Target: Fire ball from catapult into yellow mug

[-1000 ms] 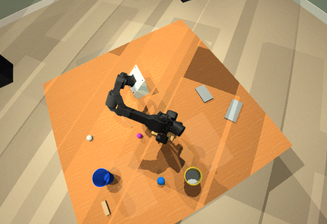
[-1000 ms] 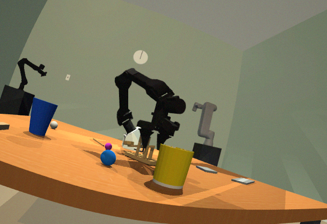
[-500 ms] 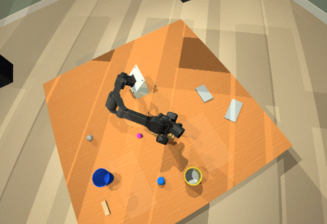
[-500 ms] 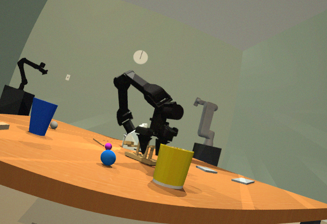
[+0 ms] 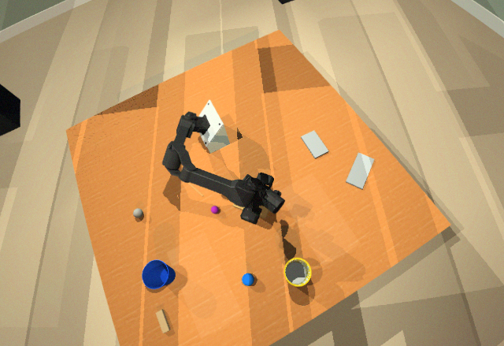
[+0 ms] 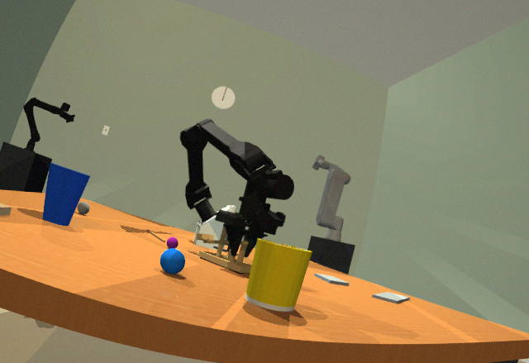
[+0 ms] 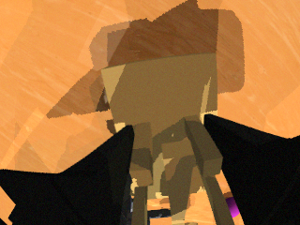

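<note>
The wooden catapult stands near the middle of the orange table; in the overhead view the gripper hides nearly all of it. My gripper has come down over it, with one black finger against each side of its upright frame. A small purple ball lies on the table just left of the catapult. The yellow mug stands upright near the front edge, in front of the catapult.
A blue ball lies left of the mug. A blue cup and a grey ball are at the left. Two grey plates lie at the right, and a wooden block lies by the front edge.
</note>
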Available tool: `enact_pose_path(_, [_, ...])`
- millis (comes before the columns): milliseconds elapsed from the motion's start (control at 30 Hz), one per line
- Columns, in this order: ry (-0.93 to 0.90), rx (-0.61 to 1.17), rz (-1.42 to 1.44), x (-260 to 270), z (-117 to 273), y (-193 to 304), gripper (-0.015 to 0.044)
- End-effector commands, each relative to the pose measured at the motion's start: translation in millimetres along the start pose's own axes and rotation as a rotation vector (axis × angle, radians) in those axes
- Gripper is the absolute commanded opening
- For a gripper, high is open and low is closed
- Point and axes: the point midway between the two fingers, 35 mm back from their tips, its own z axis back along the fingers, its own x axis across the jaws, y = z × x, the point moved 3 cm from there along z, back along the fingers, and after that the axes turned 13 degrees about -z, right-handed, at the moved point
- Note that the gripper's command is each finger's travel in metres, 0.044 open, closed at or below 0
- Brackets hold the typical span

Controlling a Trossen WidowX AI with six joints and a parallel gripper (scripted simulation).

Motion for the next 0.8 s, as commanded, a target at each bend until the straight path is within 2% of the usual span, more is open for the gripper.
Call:
enact_pose_path(0, [-0.002, 0.001, -0.001, 0.0, 0.2, 0.1, 0.0105])
enact_pose_path(67, [-0.002, 0.001, -0.001, 0.0, 0.2, 0.1, 0.0092])
enact_pose_path(100, [-0.002, 0.0, -0.001, 0.0, 2.9, -0.1, 0.0065])
enact_pose_path(200, [-0.002, -0.001, 0.0, 0.2, 38.9, -0.8, 0.0])
enact_pose_path(267, [-0.002, -0.001, 0.0, 0.4, 50.1, -0.3, 0.0])
enact_pose_path(433, [-0.002, -0.001, -0.022, 0.4, 50.0, -0.3, 0.0])
enact_pose_path(767, [0.0, 0.001, -0.349, -1.0, 48.2, -1.3, 0.0])
